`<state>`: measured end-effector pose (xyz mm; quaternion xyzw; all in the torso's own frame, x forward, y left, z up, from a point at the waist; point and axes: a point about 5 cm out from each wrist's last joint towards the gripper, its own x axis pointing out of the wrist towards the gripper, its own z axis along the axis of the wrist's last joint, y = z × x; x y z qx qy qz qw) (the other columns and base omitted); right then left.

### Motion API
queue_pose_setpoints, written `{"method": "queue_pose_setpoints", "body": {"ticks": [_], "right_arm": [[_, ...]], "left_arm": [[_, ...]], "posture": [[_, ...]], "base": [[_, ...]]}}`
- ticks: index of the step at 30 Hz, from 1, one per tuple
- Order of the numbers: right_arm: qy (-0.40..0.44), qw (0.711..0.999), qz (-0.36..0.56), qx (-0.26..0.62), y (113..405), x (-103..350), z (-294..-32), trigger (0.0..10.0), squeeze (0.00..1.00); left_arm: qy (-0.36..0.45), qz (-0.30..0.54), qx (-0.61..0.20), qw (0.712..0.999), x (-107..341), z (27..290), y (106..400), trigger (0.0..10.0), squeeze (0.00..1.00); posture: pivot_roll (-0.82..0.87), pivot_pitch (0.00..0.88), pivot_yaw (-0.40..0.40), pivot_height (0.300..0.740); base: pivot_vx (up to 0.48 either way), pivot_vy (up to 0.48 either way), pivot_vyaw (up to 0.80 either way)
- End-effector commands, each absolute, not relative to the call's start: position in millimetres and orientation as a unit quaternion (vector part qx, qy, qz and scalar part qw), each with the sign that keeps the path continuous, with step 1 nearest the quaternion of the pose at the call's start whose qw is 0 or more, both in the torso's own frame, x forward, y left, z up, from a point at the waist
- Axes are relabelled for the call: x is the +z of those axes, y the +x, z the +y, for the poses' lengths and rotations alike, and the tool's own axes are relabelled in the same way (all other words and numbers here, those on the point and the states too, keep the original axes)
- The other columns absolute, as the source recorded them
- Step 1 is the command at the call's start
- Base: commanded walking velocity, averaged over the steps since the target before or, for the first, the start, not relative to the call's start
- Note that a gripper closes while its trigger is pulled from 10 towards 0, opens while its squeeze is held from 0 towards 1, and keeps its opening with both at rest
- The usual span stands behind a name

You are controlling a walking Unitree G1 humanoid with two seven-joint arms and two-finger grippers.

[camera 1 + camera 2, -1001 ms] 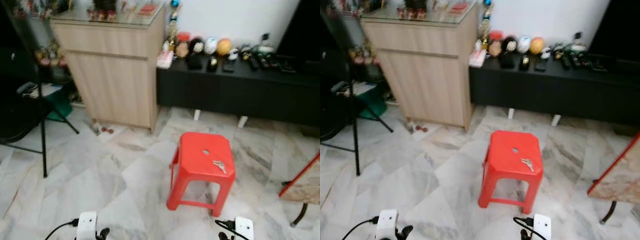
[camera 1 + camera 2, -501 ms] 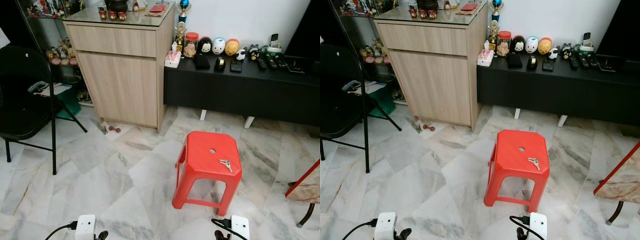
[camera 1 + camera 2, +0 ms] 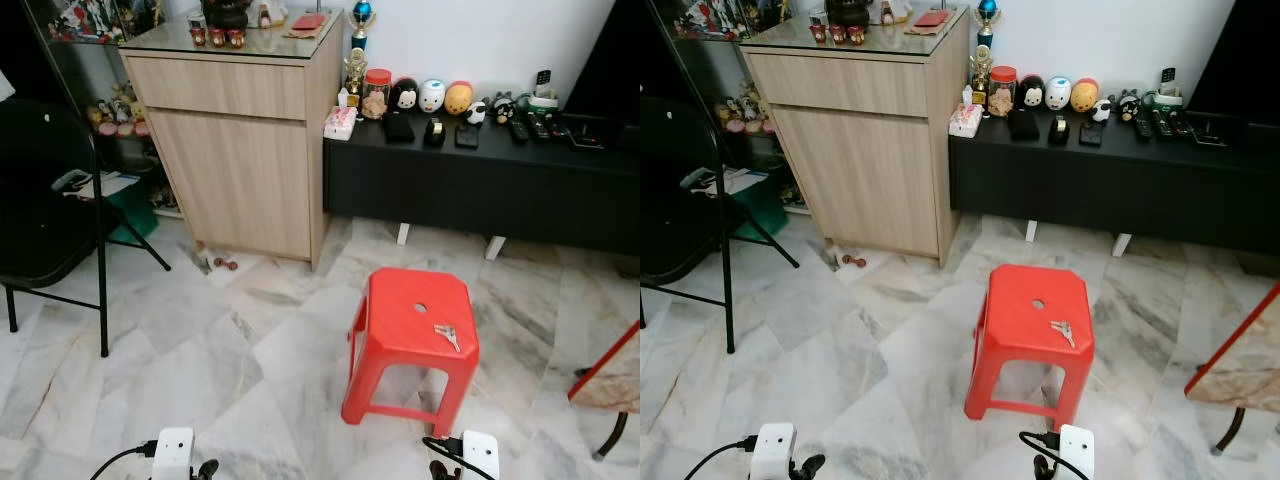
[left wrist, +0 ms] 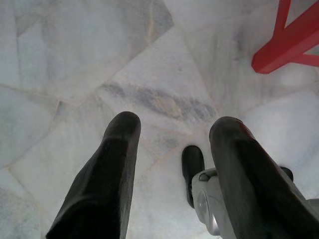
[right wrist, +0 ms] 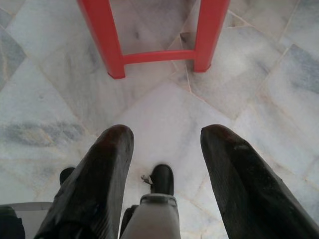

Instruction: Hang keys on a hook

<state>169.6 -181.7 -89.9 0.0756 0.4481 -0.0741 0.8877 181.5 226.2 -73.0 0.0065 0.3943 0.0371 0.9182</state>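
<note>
A small bunch of silver keys lies on the right part of the seat of a red plastic stool, which stands on the marble floor ahead and slightly to my right. Both arms hang low at my sides. In the left wrist view my left gripper is open over bare floor tiles. My right gripper is open too, with the stool's red legs just beyond its fingertips. Nothing is held. No hook can be made out.
A wooden cabinet with ornaments on its glass top stands ahead on the left. A long black low unit with figurines and remotes runs along the wall. A black folding chair is at left; a red-framed table edge at right.
The camera has settled and sharpened after a blurred moment and shifted slightly. The stool, keys and hanging arms have not visibly moved.
</note>
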Motion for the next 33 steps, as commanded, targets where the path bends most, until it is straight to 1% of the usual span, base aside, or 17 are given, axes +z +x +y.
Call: {"method": "queue_pose_setpoints", "body": {"ticks": [1, 22, 33], "right_arm": [[0.075, 0.888, 0.448, -0.073, 168.9, -90.2, -180.9, 10.0, 0.00], [0.072, 0.889, 0.447, -0.064, 170.3, -90.0, -175.9, 10.0, 0.00], [0.077, 0.889, 0.446, -0.071, 171.3, -89.5, -177.6, 10.0, 0.00]], "left_arm": [[0.005, 0.394, 0.035, 0.918, -73.3, 225.8, 180.8, 10.0, 0.00], [0.001, 0.390, 0.036, 0.920, -72.0, 227.5, 182.3, 10.0, 0.00], [0.001, 0.389, 0.036, 0.920, -70.9, 228.6, 184.0, 10.0, 0.00]], "posture": [[0.12, 0.000, 0.004, 0.740], [0.13, 0.000, 0.006, 0.740], [0.13, 0.021, 0.006, 0.740]], "base": [[0.262, 0.000, 0.00], [0.277, 0.000, 0.00], [0.284, 0.000, 0.00]]}}
